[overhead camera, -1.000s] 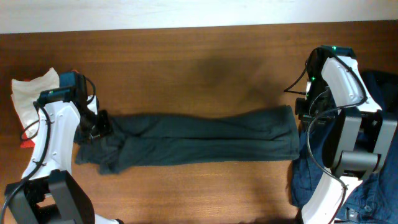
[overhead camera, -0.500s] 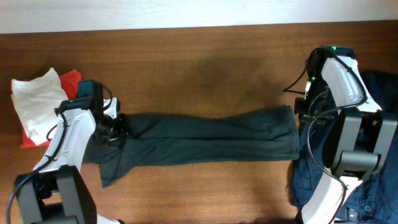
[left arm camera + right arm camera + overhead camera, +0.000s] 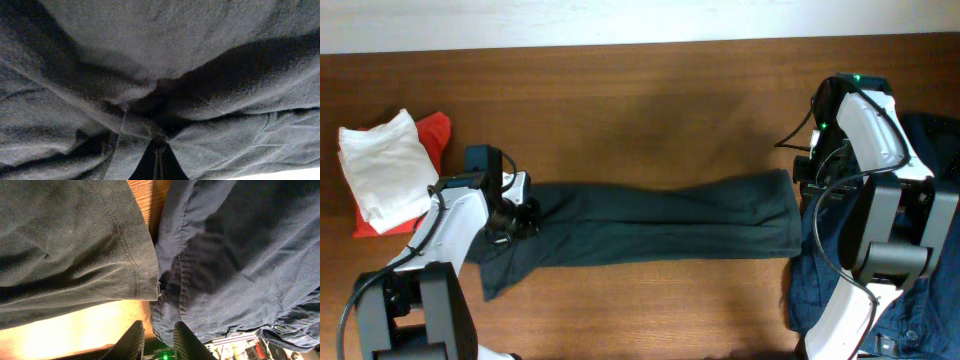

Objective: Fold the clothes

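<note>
Across tabletop (image 3: 650, 110), found dark garment (image 3: 660, 225) stretched lengthwise between both hands, with left hand (image 3: 512, 215) pinched tight on its left end and right hand (image 3: 159, 339) slightly spread over its right hem, gripping nothing.

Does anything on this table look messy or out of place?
The long dark garment lies flat, but its left end is bunched where the left fingers pinch it, with a corner poking out. The blue garment at the right edge lies crumpled.
</note>
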You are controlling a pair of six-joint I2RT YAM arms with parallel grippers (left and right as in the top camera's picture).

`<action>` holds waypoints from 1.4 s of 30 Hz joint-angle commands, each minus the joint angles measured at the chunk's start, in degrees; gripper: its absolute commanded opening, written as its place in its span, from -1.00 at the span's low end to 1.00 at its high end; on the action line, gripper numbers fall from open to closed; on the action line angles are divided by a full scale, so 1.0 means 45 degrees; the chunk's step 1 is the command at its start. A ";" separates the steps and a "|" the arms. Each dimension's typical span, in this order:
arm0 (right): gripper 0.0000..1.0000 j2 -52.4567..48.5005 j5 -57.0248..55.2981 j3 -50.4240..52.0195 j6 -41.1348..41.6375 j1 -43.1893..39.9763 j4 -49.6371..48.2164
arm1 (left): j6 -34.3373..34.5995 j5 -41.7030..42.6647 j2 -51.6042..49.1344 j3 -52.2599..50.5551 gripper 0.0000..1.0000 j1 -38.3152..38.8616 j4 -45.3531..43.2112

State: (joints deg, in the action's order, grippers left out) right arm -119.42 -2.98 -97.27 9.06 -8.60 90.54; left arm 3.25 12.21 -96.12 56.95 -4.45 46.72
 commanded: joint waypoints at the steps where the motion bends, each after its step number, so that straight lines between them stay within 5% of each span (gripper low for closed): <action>1: -0.52 0.0243 0.0034 0.0083 0.0044 -0.0092 -0.0024 | -0.0102 0.0253 0.0068 0.1282 -0.99 -0.0010 0.0447; 5: -0.52 0.0243 0.0034 0.0083 0.0044 -0.0092 -0.0034 | -0.0355 0.1355 0.0602 0.2361 -0.99 0.0670 0.0117; 9: -0.52 0.0243 0.0029 0.0083 0.0044 -0.0092 -0.0034 | -0.3623 0.1297 0.0602 0.2361 -0.99 0.2186 -0.1190; 12: -0.51 0.0243 0.0029 0.0083 0.0044 -0.0092 -0.0034 | -0.3643 0.1044 0.0597 0.2356 -0.99 0.2725 -0.1030; 13: -0.51 0.0243 0.0034 0.0083 0.0044 -0.0092 -0.0029 | -0.3638 0.0787 0.0578 0.2356 -0.85 0.2739 -0.0782; 15: -0.51 0.0243 0.0034 0.0078 0.0044 -0.0092 -0.0015 | -0.3633 -0.0597 0.0549 0.2356 -0.10 0.2730 -0.0253; 17: -0.51 0.0243 0.0034 0.0083 0.0044 -0.0092 0.0015 | -0.2215 -0.2157 0.0559 0.2361 0.13 0.2701 -0.0180; 18: -0.50 0.0243 0.0029 0.0083 0.0044 -0.0092 0.0015 | -0.1331 -0.2157 0.0554 0.2361 0.12 0.2657 -0.0087; 21: -0.50 0.0243 0.0029 0.0083 0.0044 -0.0092 0.0010 | -0.0146 -0.2783 0.0554 0.2356 -0.54 0.2642 0.0782; 23: -0.50 0.0243 0.0029 0.0078 0.0044 -0.0092 0.0005 | 0.1132 -0.4575 0.0554 0.2195 -0.68 0.2331 0.1345; 29: -0.49 0.0243 0.0034 0.0083 0.0044 -0.0092 0.0029 | 0.1739 -0.4070 -0.0112 -0.0617 -0.55 -0.0520 -0.1399; 34: -0.49 0.0243 0.0034 0.0078 0.0044 -0.0092 0.0068 | 0.1253 -0.2671 -0.0491 0.0257 -0.45 -0.2127 -0.1166; 38: -0.50 0.0243 0.0034 0.0083 0.0044 -0.0092 0.0029 | 0.0695 -0.0855 0.1345 0.3079 -0.42 0.0151 0.0160; 42: -0.50 0.0243 0.0034 0.0083 0.0044 -0.0092 0.0024 | 0.0704 -0.1632 -0.0525 0.2875 -0.44 0.2934 0.0112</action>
State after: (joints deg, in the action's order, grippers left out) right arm -119.42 -2.96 -97.27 9.06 -8.60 90.59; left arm 7.29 6.68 -92.97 70.63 5.04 47.33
